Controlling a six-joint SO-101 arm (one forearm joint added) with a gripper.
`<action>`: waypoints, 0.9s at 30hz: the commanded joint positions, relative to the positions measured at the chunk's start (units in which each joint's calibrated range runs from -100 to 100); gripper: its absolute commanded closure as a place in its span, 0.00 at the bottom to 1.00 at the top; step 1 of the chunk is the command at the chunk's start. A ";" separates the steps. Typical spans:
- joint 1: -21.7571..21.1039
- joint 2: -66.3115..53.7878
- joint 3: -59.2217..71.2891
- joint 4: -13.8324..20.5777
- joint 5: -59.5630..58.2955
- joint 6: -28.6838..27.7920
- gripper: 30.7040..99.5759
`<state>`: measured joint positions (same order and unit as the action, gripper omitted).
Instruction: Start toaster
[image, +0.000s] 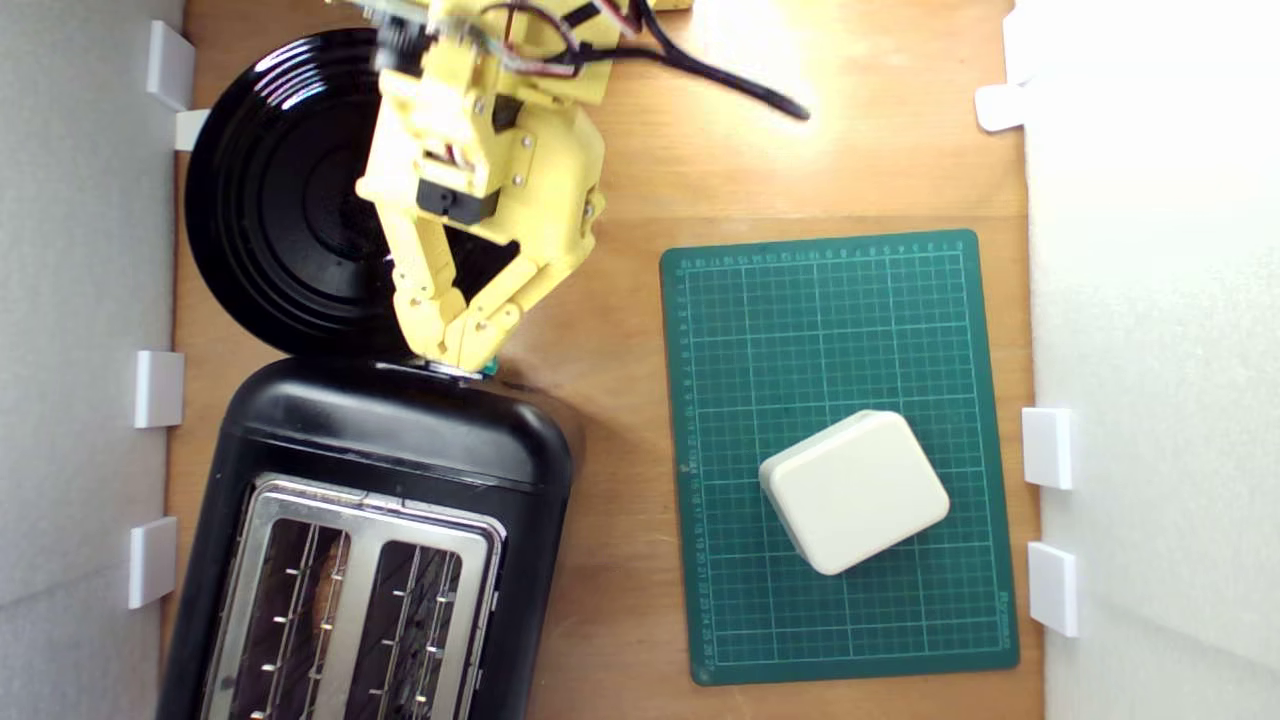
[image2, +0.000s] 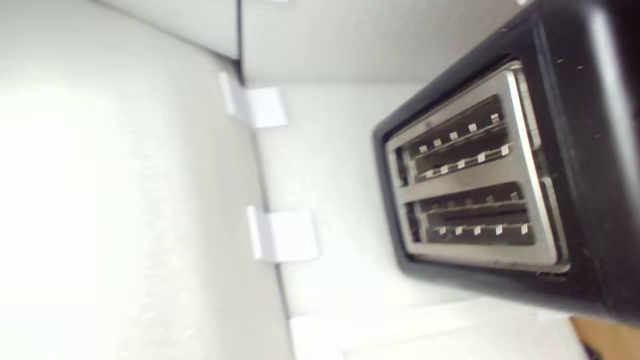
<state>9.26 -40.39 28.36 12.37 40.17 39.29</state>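
Observation:
The glossy black toaster (image: 390, 450) with a silver two-slot top frame (image: 350, 600) stands at the lower part of the exterior view's left. Its small teal lever (image: 489, 370) peeks out at the toaster's far end. My yellow gripper (image: 462, 352) points down at that end, its fingertips (image: 480, 345) drawn together right over the lever; whether they touch it I cannot tell. The wrist view shows the toaster (image2: 575, 165) and its slots (image2: 470, 185) with wire racks, but no fingers.
A round black plate (image: 280, 190) lies under the arm, just beyond the toaster. A green cutting mat (image: 830, 330) on the exterior view's right carries a cream rounded box (image: 853, 491). White foam walls (image: 80, 300) with white brackets border the wooden table (image: 620, 500).

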 joint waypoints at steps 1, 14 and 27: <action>-3.63 -12.65 3.31 -0.18 -0.38 -0.16 0.99; -7.04 -44.87 37.20 -19.78 -0.56 -4.14 0.99; -7.12 -58.86 60.74 -22.60 -0.64 -8.02 0.99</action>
<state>1.67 -98.08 88.69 -10.26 40.17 31.97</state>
